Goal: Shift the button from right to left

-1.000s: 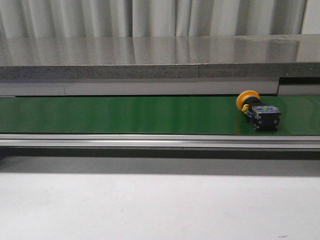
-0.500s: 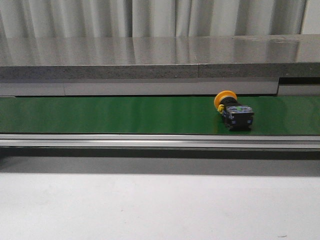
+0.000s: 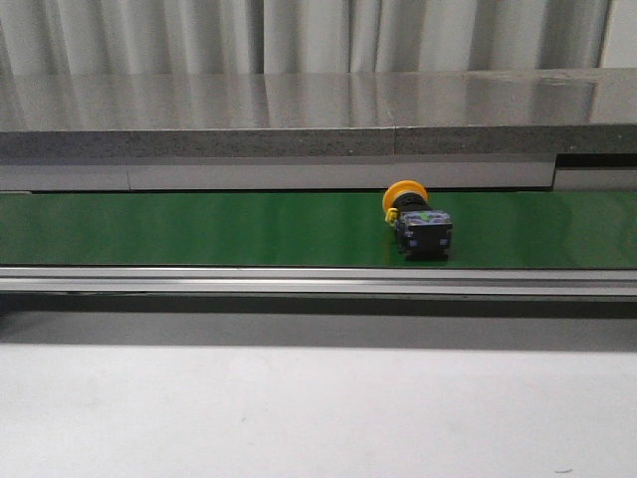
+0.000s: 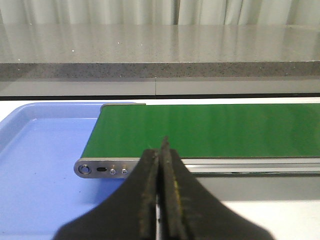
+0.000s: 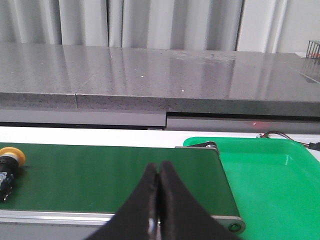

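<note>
The button [image 3: 416, 220] lies on its side on the green conveyor belt [image 3: 199, 229], right of the middle, with its yellow-orange cap toward the back and its dark body toward the front. It also shows at the edge of the right wrist view [image 5: 9, 165]. My left gripper [image 4: 161, 150] is shut and empty, in front of the belt's left end. My right gripper [image 5: 159, 172] is shut and empty, in front of the belt's right end. Neither gripper shows in the front view.
A blue tray [image 4: 35, 165] lies at the belt's left end. A green tray [image 5: 270, 175] lies at its right end. A grey stone ledge [image 3: 318, 115] runs behind the belt. A metal rail [image 3: 318, 281] borders the belt's front; white table [image 3: 318, 418] lies before it.
The button has travelled leftward along the belt, from near the right edge of the front view to right of the middle. The grippers are not in the earlier frames.
</note>
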Robot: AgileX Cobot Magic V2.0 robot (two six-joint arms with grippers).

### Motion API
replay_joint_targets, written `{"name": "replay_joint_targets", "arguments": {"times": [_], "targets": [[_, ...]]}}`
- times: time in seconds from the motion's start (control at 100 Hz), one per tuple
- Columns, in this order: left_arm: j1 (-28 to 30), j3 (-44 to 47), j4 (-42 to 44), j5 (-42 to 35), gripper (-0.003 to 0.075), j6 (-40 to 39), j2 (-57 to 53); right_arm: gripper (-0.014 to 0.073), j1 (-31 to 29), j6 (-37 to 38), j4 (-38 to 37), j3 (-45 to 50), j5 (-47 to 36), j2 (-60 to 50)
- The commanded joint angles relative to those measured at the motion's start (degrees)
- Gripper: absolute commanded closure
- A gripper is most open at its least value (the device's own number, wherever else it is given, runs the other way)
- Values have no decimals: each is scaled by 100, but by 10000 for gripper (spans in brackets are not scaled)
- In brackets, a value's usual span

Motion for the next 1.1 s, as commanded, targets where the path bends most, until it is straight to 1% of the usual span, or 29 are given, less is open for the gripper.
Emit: {"name": "replay_joint_targets", "arguments": {"times": [0.0,0.11,0.22,0.28,0.4,0.48,0.57,0.65,0.83,1.09], "targets": [[-12,255,67,-498,741,-42,-182,661,-10,-48,39,-145,-431,19],[-12,255,111,-661,741,-42,-182,661,-10,-48,39,-145,-431,19],[-12,223,111,-1090,741,-42,-182,661,-10,-48,39,-145,-431,19],[-12,132,111,-1121,741,-42,-182,661,-10,-48,39,-145,-431,19],[-12,-281,59,-743,741,-53,-76,661,-10,-48,39,-145,-431,19],[-12,-606,-221,-601,741,-65,156,661,-10,-48,39,-145,-431,19],[-12,-1039,-248,-130,741,-65,495,661,-10,-48,39,-145,-431,19],[-12,-1378,-248,147,741,-65,892,661,-10,-48,39,-145,-431,19],[-23,-2165,-336,488,741,-65,1820,661,-10,-48,39,-145,-431,19],[-23,-3230,-336,933,739,-65,3466,661,-10,-48,39,-145,-431,19]]}}
